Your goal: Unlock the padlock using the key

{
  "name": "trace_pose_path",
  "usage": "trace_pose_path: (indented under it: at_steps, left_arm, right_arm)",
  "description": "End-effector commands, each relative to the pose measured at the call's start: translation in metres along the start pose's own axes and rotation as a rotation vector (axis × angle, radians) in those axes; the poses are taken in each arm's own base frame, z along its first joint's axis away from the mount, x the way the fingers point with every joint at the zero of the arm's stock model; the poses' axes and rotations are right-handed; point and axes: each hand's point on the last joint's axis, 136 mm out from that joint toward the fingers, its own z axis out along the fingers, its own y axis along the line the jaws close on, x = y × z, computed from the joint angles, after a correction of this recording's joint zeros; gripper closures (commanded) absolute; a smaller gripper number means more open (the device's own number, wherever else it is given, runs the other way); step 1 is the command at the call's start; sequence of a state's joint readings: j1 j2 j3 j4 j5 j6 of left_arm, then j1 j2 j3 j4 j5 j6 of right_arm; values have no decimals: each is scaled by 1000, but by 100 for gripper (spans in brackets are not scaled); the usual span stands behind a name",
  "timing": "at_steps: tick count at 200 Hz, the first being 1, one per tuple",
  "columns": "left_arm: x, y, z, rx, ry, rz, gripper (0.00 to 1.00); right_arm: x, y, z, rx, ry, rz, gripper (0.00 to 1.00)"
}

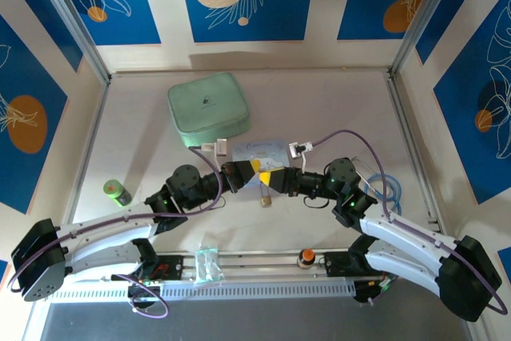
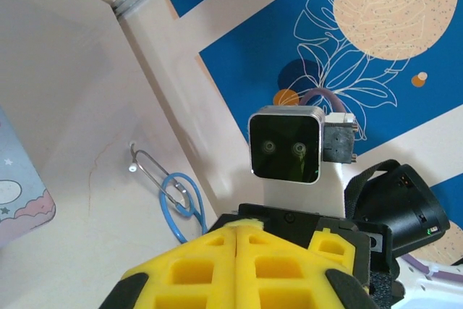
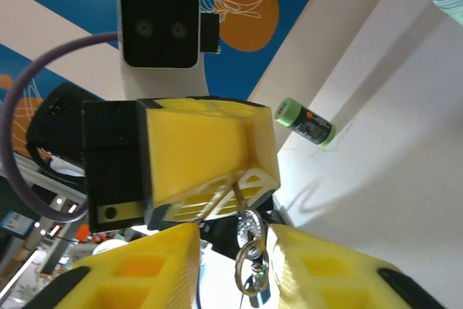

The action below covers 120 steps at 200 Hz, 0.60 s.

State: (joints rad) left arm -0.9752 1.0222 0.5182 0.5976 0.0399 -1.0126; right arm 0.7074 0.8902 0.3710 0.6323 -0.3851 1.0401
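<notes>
My left gripper (image 1: 259, 170) and right gripper (image 1: 274, 176) meet tip to tip over the middle of the table. In the right wrist view the left gripper (image 3: 242, 182) is shut on the thin pale-gold key (image 3: 236, 195). The key's silvery head and a metal ring (image 3: 253, 262) hang out below its tips. The right gripper (image 3: 233, 233) stands open a little, its yellow fingers (image 3: 318, 265) on either side of that head and ring. The left wrist view has the left gripper (image 2: 246, 223) pressed shut. A tiny brass padlock (image 1: 266, 200) sits just below the grippers; I cannot tell whether it lies or hangs.
A pale blue tin (image 1: 263, 149) lies just behind the grippers, a mint-green case (image 1: 208, 109) beyond it. A green-capped bottle (image 1: 116, 192) stands at the left, a blue loop (image 1: 391, 193) lies at the right. An orange knob (image 1: 306, 257) sits on the front rail.
</notes>
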Motion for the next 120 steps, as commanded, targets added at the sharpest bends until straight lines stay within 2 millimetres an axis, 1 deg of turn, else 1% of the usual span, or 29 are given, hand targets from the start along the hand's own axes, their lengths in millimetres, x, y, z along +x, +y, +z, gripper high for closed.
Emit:
trace_pose_path:
  at_steps: [1,25,55,74,87,103,120]
  left_arm:
    - [-11,-9,-1,23,-34,12,100]
    - [-9,-7,0,32,-37,-1,100]
    - [-9,-3,-3,14,-40,4,100]
    - [-7,-1,-2,8,-31,8,100]
    - [-5,2,-1,4,-26,2,100]
    - [-4,4,-2,6,-30,-9,100]
    - [-4,4,-3,5,-31,-9,100]
  right_arm:
    - [2,0,-1,-10,-9,-9,75]
    - [4,-1,1,-22,-3,-1,80]
    - [4,-5,-2,-6,-26,-1,87]
    - [6,-3,-2,3,-27,-18,92]
    - [7,-5,-4,11,-34,-22,92]
    - [5,-10,-6,31,-56,-10,83]
    - [2,-12,-9,36,-78,-11,81]
